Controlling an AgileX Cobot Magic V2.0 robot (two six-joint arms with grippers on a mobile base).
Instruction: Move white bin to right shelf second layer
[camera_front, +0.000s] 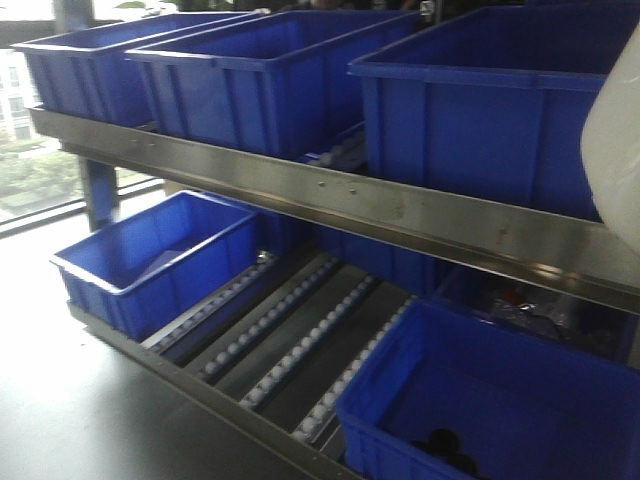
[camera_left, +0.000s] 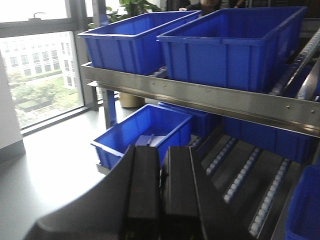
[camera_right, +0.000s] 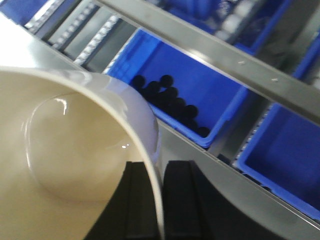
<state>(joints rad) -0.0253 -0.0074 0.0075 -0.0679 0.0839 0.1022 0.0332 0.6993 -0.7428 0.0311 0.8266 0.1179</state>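
Observation:
The white bin is a glossy cream tub that fills the left of the right wrist view. My right gripper is shut on its rim, one finger inside the wall and one outside. In the front view only a blurred white edge of the bin shows at the far right, in front of the upper rail. The steel rack has a level with bare white roller tracks between blue crates, under a flat screwed rail. My left gripper is shut and empty, pointing at the rack.
Three big blue crates stand on the upper level. On the roller level a blue crate stands at the left and another with black round pieces at the right; the latter also shows in the right wrist view. A window is at the left.

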